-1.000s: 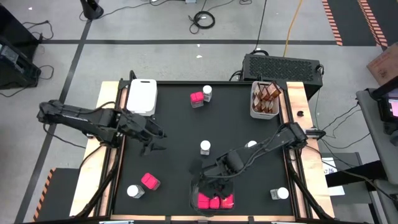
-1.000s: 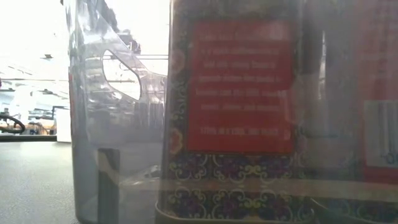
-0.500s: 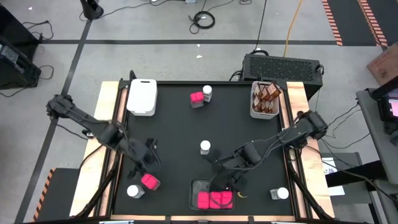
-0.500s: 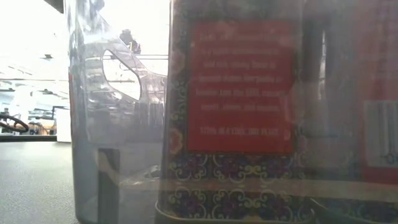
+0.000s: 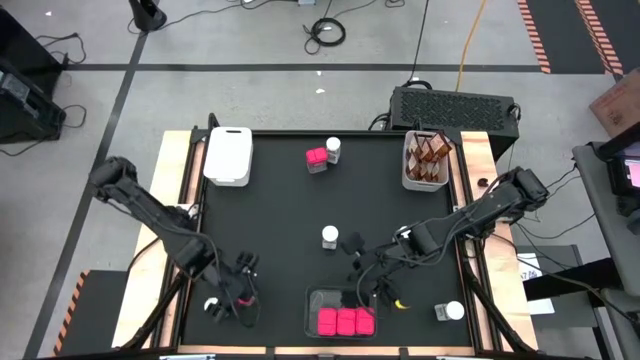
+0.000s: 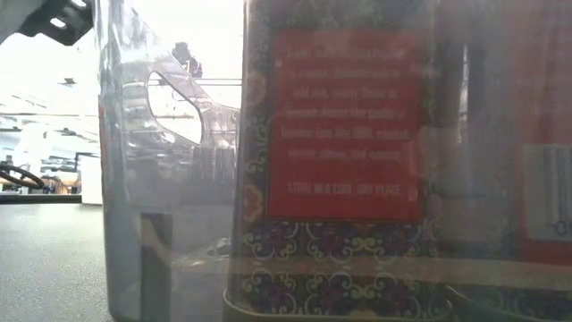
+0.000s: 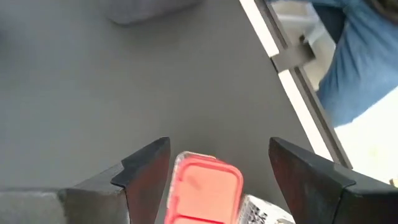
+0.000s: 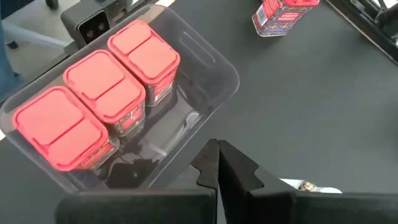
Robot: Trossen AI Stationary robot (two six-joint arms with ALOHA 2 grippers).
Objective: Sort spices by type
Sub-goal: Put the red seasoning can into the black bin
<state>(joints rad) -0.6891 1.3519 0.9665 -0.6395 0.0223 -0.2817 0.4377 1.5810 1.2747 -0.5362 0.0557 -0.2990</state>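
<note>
Pink lids crowd the near edge of the counter (image 5: 280, 200), where three pink boxes (image 8: 99, 93) stand in a row inside a clear tray (image 5: 340, 318), evidently the bin chosen for that kind. Just beside that tray, on its far right side, the right claw (image 5: 372, 290) hangs with its fingers pressed together and nothing between them, which I take to mean it has no box to place just now. At the near left corner the left claw (image 7: 214, 174) has its fingers spread wide apart on either side of another pink box (image 7: 202, 193), straddling it without gripping, so a pickup looks to be the step in hand; a white-lidded jar (image 5: 212, 306) lies just beside that box and could get nudged. Near the right corner another white-lidded jar (image 5: 450, 311) waits alone. Farther in, at mid-counter, a third white-lidded jar (image 5: 330, 236) stands apart. Toward the far edge a pink box (image 5: 316, 158) and a white-lidded jar (image 5: 333, 148) sit touching or nearly so, both unsorted. At the far right a white tray (image 5: 424, 160) holds the brown jars (image 5: 432, 150) together, their sorting seemingly done, while at the far left a white tray stands open and empty, perhaps meant for the white-lidded jars.
</note>
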